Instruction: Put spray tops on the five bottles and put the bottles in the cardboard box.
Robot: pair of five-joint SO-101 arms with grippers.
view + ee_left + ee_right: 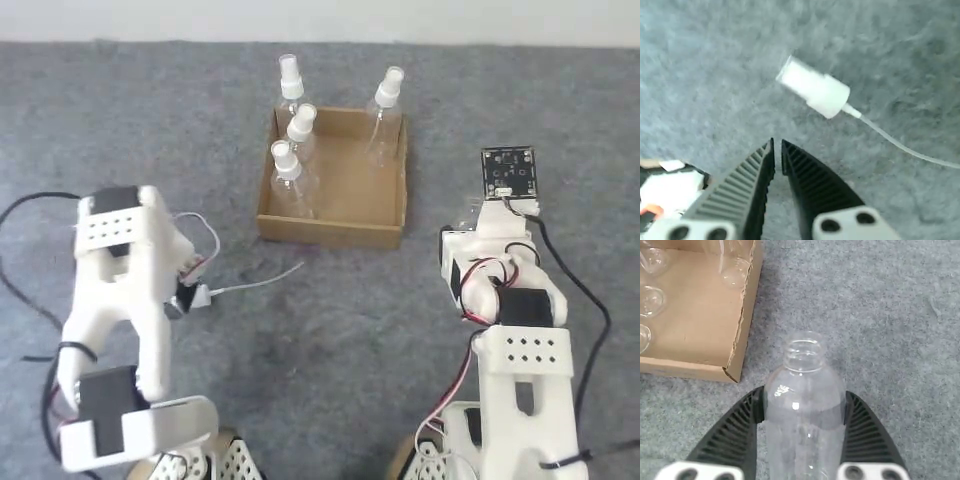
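Surface: grey carpet (350, 330) under both my arms.
Box: open-topped cardboard (335, 232) at the far middle of the carpet.
Capped bottles: four clear ones (293, 180) stand upright inside the box, each with a white sprayer on. Three are along one side and one is in the far corner opposite.
Left gripper: mine (777, 150), jaws narrowed to a thin slit with nothing between them, low over the carpet.
Spray top: white and loose (815, 92), lying on its side on the carpet just beyond my left fingertips and apart from them. Its thin tube (900, 145) trails away across the carpet.
Right gripper: mine (803, 401), clamped on either side of the bottle's body.
Bottle: clear, with a bare, open neck (802, 385), outside the box and near its front corner. I cannot tell whether its base touches the carpet.
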